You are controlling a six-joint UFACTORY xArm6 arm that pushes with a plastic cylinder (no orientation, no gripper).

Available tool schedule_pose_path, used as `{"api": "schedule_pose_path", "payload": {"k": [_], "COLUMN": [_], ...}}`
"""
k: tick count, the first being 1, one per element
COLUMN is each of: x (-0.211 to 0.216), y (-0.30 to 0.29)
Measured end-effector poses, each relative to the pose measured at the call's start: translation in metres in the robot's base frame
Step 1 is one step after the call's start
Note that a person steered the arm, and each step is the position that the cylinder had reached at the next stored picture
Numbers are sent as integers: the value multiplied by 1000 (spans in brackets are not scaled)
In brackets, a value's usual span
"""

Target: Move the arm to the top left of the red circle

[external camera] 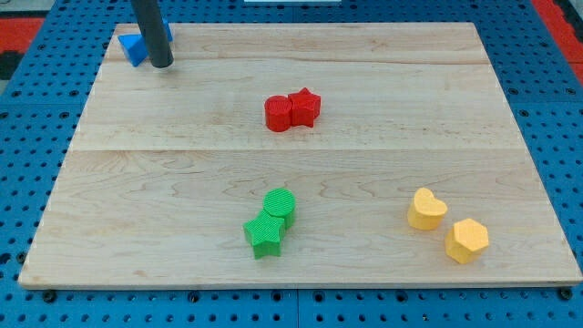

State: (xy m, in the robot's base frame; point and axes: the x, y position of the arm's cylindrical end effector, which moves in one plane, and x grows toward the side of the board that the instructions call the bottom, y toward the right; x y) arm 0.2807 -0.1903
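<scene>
The red circle (pixel 278 114) sits on the wooden board (pixel 137 182) a little above the middle, touching a red star (pixel 305 107) on its right. My tip (pixel 161 65) is at the view's top left of the board, far to the upper left of the red circle. It stands right next to a blue block (pixel 135 48), whose shape is partly hidden behind the rod.
A green circle (pixel 280 203) and a green star (pixel 264 234) touch each other near the view's bottom middle. A yellow heart (pixel 425 210) and a yellow hexagon (pixel 466 240) lie at the bottom right.
</scene>
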Motion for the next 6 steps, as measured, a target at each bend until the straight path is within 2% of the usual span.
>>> {"api": "schedule_pose_path", "payload": {"k": [2, 4, 6], "x": [0, 0, 0], "y": [35, 130, 134]}}
